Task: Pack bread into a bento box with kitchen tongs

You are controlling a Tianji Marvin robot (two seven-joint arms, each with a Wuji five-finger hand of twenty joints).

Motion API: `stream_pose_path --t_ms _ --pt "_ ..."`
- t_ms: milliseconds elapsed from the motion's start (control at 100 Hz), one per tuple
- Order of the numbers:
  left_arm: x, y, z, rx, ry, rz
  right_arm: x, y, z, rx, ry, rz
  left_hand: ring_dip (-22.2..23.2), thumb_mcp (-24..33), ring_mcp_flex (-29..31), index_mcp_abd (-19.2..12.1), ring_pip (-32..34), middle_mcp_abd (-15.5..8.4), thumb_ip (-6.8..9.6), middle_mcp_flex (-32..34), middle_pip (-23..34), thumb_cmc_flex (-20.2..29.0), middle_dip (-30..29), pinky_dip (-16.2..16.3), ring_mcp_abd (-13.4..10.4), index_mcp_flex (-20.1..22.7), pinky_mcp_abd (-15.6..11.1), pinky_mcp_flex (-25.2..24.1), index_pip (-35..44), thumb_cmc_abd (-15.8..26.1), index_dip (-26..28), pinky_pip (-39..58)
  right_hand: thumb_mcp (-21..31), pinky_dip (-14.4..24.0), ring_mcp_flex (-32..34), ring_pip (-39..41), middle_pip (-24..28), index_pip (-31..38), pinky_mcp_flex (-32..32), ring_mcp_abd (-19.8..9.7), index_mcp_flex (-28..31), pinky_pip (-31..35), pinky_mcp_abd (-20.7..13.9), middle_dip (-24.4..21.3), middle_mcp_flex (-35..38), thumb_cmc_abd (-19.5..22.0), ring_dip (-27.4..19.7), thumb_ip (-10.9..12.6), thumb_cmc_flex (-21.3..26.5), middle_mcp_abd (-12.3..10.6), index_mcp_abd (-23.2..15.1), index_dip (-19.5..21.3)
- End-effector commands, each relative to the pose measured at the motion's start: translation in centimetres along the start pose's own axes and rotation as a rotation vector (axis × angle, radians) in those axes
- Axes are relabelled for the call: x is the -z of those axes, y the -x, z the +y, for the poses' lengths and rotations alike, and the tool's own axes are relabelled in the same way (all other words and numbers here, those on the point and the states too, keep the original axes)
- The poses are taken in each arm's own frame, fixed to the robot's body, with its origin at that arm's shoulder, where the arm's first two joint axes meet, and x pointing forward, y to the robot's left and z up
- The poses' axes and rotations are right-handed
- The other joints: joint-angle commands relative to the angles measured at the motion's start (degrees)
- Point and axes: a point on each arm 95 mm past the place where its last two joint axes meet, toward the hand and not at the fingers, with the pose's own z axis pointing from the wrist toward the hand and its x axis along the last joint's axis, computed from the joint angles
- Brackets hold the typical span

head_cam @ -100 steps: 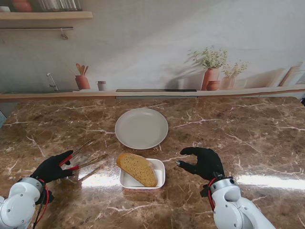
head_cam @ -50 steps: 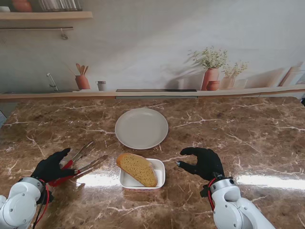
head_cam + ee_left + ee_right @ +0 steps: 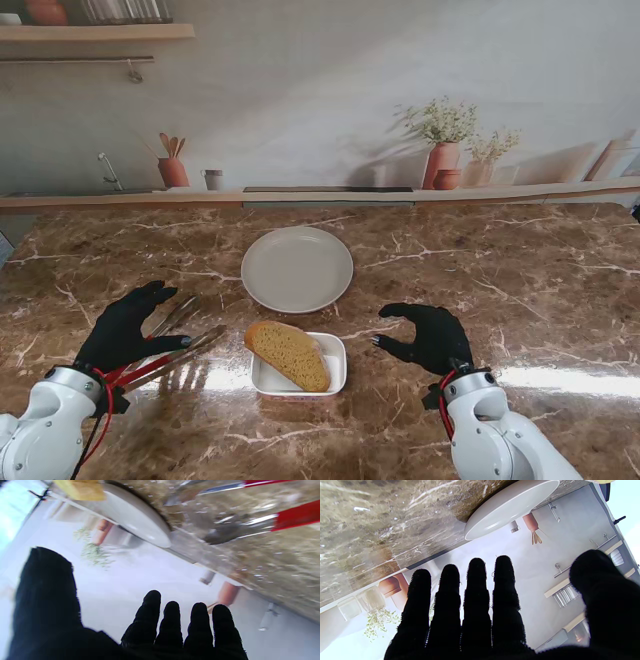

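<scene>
Bread: the slice point(image 3: 290, 354) lies diagonally in the white bento box point(image 3: 335, 372), near me at table centre (task looks done).
Tongs: the tongs point(image 3: 175, 352) lie flat, long axis pointing right toward the box.
Left hand: the left hand point(image 3: 130, 330) is above their handles, fingers spread, grasping nothing.
Right hand: the right hand point(image 3: 428, 338) is released, right of the box.

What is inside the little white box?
A slice of bread lies in the bento box, tilted, one end sticking out over the left rim. A bare white strip of floor shows at the right. What lies under the bread is covered.
</scene>
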Motion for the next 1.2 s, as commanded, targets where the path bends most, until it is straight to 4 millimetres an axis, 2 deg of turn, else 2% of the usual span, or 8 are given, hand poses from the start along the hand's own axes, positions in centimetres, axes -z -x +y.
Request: stream_pose_path --t_ms 0,150,340,550,680,760,1190 --pt "0.1 -1.8 0.6 0.018 0.005 0.052 0.1 -0.1 0.2 -0.001 -0.008 0.005 -1.1 -2.7 0.0 -1.7 -2.6 -2.3 1.48 -0.3 0.6 -1.0 0.0 -0.9 -3.1 0.9 -3.2 0.3 0.0 2.0 0.6 -0.7 0.6 -0.1 1.3 -0.3 -0.8 -1.0 0.2 -1.0 -2.1 -0.7 -1.7 -1.1 -1.3 0.7 0.4 2.3 -2.4 -0.2 0.1 -0.5" --pt "0.0 -4.3 1.2 0.039 0.006 0.138 -0.3 -0.3 0.9 0.004 0.006 0.019 -1.4 -2.8 0.4 -1.3 -3.0 -2.1 1.89 0.1 0.1 -2.4 -0.3 -1.3 -3.2 1.1 -3.5 0.3 -0.8 3.9 0.2 -0.8 1.2 -0.4 1.1 -0.6 -1.2 -1.4 0.2 -0.8 -2.5 -0.8 -1.7 -1.9 -2.0 0.6 0.2 2.4 -3.4 -0.1 0.1 -0.6" --pt "-0.6 -6.2 2.0 0.074 -0.002 0.191 -0.5 -0.5 1.6 0.011 0.018 0.032 -1.4 -2.8 1.3 -0.9 -3.1 -1.5 2.31 1.2 -0.3 -3.4 -0.5 -1.3 -2.3 2.1 -2.3 0.4 -1.1 4.9 0.0 -0.1 1.9 -0.7 0.6 -0.7 -1.6 -2.1 0.0 -0.7 -3.6 -1.0 -1.8 -2.6 -3.5 0.7 0.0 2.4 -4.8 -0.2 0.3 -0.8" --pt "-1.0 -7.7 2.8 0.11 -0.008 0.21 -0.4 -0.5 1.8 0.012 0.019 0.037 -1.0 -2.0 5.1 -0.2 -2.1 -0.1 3.81 4.9 -0.3 -4.7 -0.5 1.9 -0.5 5.0 -1.0 -0.2 0.3 8.5 0.8 7.4 2.5 -0.9 0.3 -0.8 -1.6 -2.4 -0.1 -0.7 -3.9 -1.2 -1.7 -3.2 -4.2 0.7 -0.1 2.4 -5.5 -0.1 0.3 -0.8" --pt "-1.1 -8.2 3.0 0.13 -0.018 0.197 -0.3 -0.6 1.8 0.005 0.013 0.039 0.5 -2.0 11.0 -0.1 0.3 1.3 4.14 9.5 0.7 -6.5 0.1 4.3 1.9 7.9 1.1 2.6 2.8 10.9 2.8 13.6 2.6 -1.0 -0.5 -1.2 -2.6 -3.4 -0.5 -0.9 -5.5 -1.5 -1.8 -3.9 -6.3 1.1 -0.2 2.4 -6.3 -0.1 0.4 -1.1" --pt "-1.3 -8.3 3.1 0.136 -0.033 0.193 -0.3 -0.8 1.8 0.006 0.015 0.047 1.1 -2.1 13.0 -0.4 1.2 1.5 4.1 11.0 1.1 -7.3 0.3 4.9 2.5 8.8 1.4 4.0 3.3 11.8 3.2 14.8 2.8 -1.2 -0.8 -1.5 -3.2 -4.2 -0.4 -1.2 -6.4 -1.7 -2.0 -4.6 -7.3 1.3 -0.5 2.5 -6.8 -0.1 0.4 -1.5" --pt "-1.1 -8.3 3.1 0.161 -0.049 0.181 -0.6 -1.4 1.6 -0.02 0.009 0.088 0.9 -2.2 11.9 -0.7 -0.4 0.8 4.02 10.6 0.3 -8.1 0.1 4.4 0.8 8.6 0.7 2.6 2.3 13.3 3.0 13.6 2.6 -1.9 -2.7 -2.9 -4.1 -6.4 -0.8 -2.4 -8.1 -3.0 -2.5 -6.9 -9.8 3.6 -2.0 2.8 -9.7 -0.2 0.4 -2.7"
